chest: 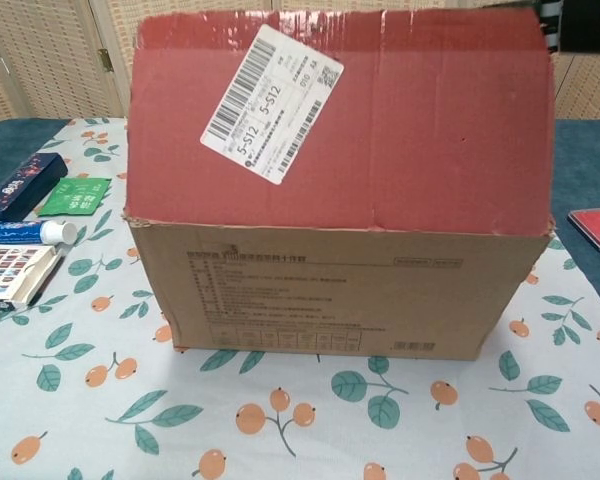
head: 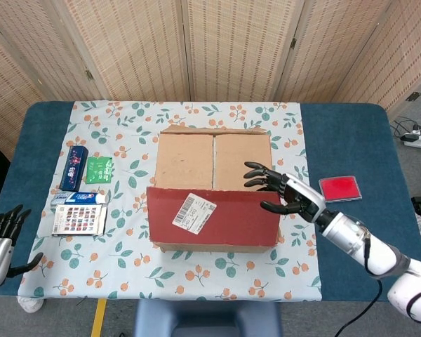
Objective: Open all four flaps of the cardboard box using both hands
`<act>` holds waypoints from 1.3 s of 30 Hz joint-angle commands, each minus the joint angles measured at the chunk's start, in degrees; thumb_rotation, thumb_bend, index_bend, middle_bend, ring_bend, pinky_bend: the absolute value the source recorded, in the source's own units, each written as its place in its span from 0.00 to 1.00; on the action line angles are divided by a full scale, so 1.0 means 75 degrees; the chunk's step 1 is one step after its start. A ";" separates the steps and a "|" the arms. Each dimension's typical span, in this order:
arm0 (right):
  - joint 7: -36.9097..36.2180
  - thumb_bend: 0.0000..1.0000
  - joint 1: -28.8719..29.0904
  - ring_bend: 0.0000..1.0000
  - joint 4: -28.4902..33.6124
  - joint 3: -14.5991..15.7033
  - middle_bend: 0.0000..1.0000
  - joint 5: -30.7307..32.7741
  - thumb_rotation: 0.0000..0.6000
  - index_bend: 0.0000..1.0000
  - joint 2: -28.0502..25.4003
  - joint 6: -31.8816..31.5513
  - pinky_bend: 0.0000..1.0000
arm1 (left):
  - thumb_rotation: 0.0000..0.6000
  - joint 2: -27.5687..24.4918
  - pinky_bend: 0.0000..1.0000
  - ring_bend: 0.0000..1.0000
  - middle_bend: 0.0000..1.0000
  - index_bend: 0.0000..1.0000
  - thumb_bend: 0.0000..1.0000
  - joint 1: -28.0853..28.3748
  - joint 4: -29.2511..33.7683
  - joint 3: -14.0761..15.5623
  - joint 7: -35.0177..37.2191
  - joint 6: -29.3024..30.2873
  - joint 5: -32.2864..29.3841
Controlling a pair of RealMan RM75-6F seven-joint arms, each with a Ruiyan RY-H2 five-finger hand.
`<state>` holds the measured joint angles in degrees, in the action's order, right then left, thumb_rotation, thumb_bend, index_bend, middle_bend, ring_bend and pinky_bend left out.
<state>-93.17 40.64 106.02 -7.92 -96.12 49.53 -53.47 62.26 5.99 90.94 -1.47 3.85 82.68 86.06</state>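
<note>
The cardboard box point(head: 214, 189) sits at the centre of the floral cloth point(head: 126, 267). Its red front flap point(chest: 340, 120) stands raised, nearly upright, white label point(chest: 272, 102) facing forward. The right hand point(head: 281, 194) is at the flap's right end, fingers spread behind its top edge. The left hand point(head: 1, 239) hangs off the table, left of the box, fingers apart, holding nothing.

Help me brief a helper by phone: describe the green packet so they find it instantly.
Left of the cardboard box on the floral tablecloth lies a cluster of small items. The green packet is the flat one beside the dark blue box, and the only green thing there.
</note>
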 commanded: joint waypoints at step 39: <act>0.9252 0.44 -0.0323 0.16 0.1582 -0.0240 0.08 0.0699 0.48 0.48 -0.0256 -0.0570 0.21 | 1.00 -0.0050 0.00 0.00 0.00 0.00 0.31 -0.0041 -0.0062 0.0106 0.0278 0.0258 0.0365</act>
<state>-40.79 34.94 121.08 -2.56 -100.07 43.13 -59.06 61.90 5.69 90.51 -0.68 5.88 84.57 88.76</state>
